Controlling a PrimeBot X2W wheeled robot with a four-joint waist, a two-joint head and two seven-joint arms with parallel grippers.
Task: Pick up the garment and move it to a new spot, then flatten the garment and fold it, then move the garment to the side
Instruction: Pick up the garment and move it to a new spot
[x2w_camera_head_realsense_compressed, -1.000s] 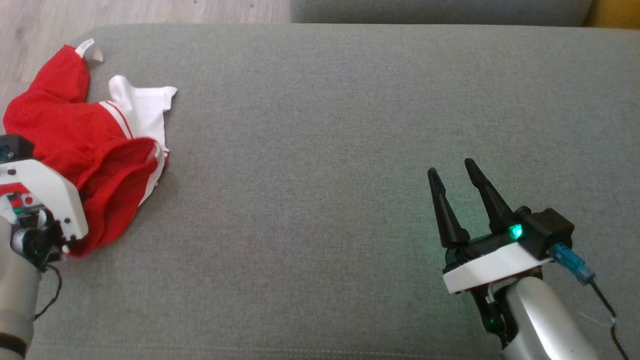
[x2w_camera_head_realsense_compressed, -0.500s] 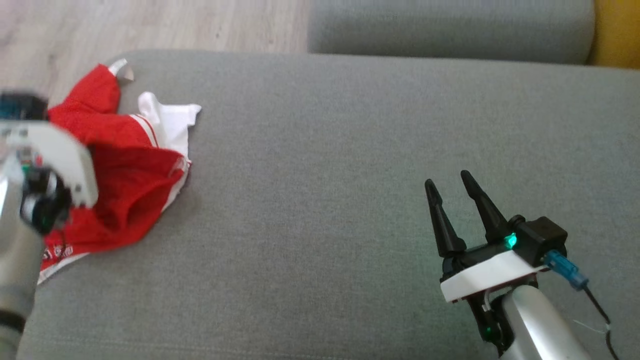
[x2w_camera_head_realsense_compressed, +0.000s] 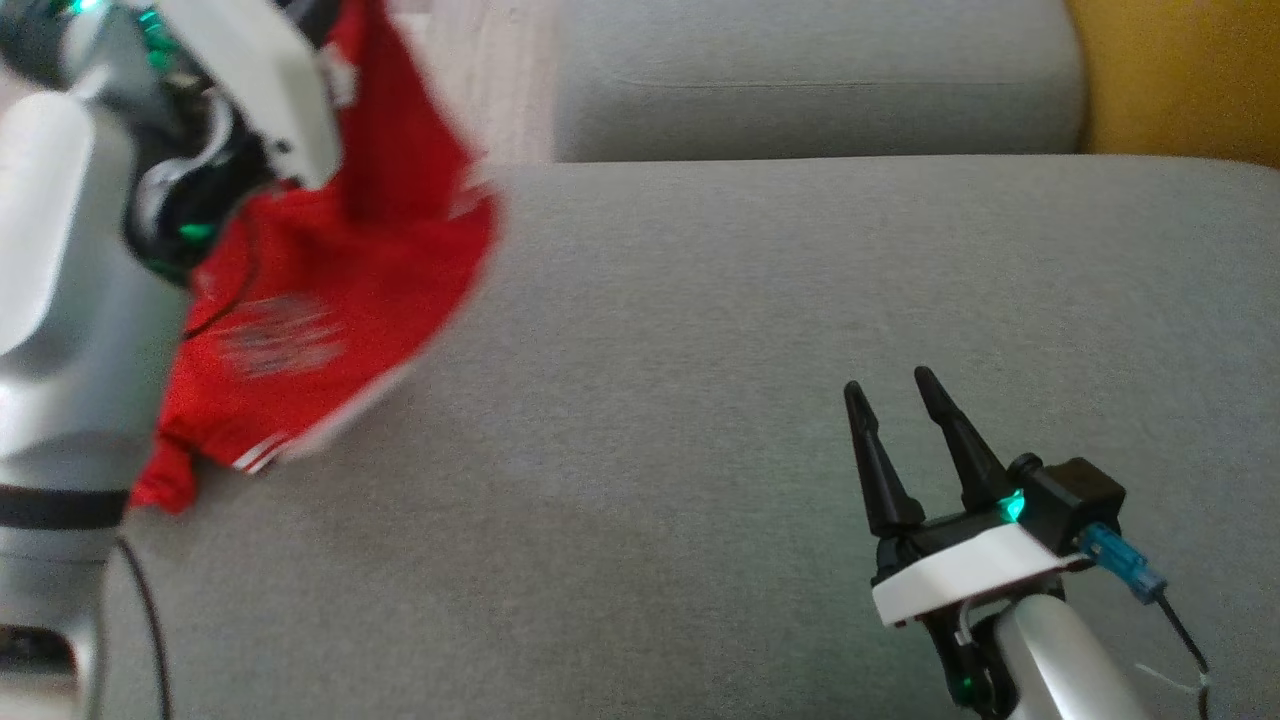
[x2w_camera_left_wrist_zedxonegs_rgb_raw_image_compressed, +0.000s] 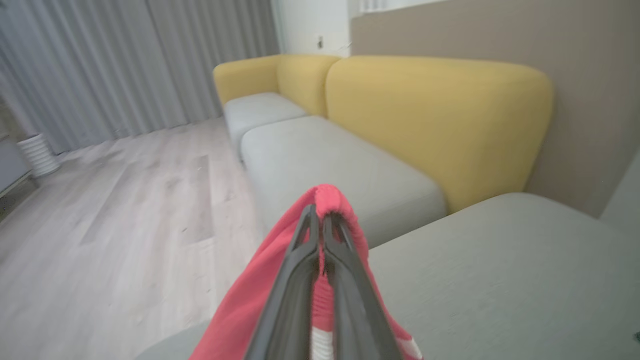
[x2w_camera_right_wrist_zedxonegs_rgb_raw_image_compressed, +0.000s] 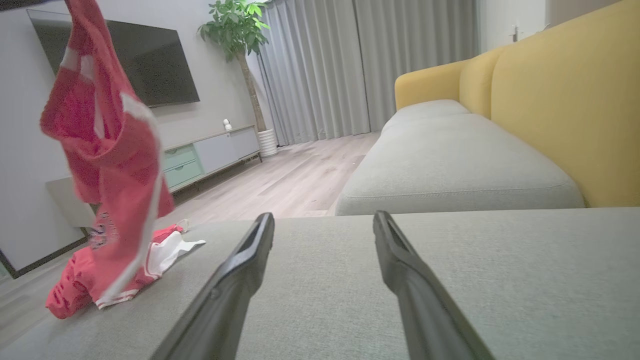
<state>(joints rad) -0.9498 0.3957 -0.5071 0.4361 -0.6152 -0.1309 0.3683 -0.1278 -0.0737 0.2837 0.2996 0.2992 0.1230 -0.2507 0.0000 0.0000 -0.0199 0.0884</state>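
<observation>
Red cloth with white trim, one garment, is pinched between the two dark fingers of the left gripper, which press together on a fold at its top. It hangs lifted from there, and its lower end lies crumpled on the left end of the grey sofa seat. The other of the two grippers, the right gripper, is well apart to the right above the seat, its two fingers spread with nothing between them. The head view blurs the garment, its print is unreadable, and the left fingers are cut off at the top edge.
</observation>
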